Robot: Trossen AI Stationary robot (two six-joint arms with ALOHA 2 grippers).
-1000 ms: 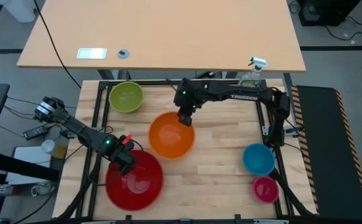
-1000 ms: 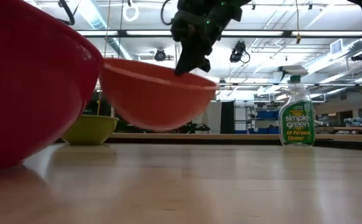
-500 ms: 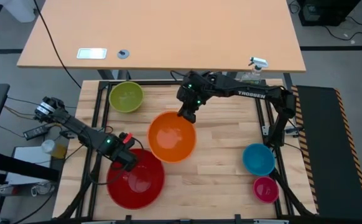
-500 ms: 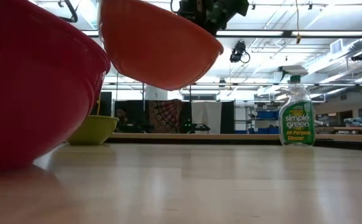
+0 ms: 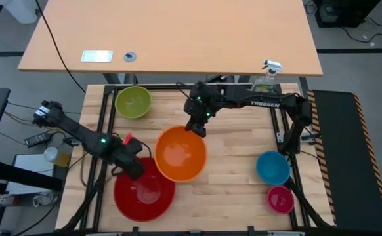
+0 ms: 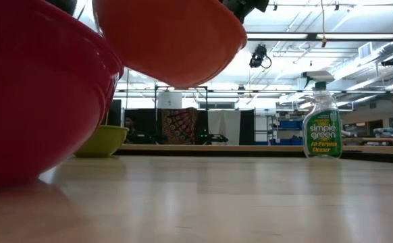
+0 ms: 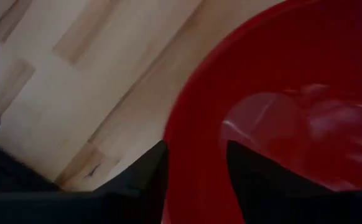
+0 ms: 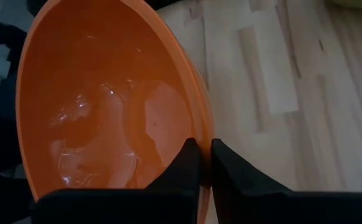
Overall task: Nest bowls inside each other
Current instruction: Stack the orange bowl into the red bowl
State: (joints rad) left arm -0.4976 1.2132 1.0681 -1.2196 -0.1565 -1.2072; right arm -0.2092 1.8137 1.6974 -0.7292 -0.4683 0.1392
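Right gripper [image 5: 197, 128] holds orange bowl [image 5: 180, 154] aloft, tilted, mouth up

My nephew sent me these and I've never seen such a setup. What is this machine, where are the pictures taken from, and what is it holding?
It is a robot with two dark arms at a wooden table, each ending in a two-finger tool. One picture looks straight down, one looks level across the tabletop, and two come from cameras on the wrists. The right tool is shut on the rim of the orange bowl, which hangs above the table. The left tool is rising above the rim of the red bowl, its fingers part open, not squeezing it. A lime green bowl, blue bowl, magenta bowl and spray bottle stand apart.
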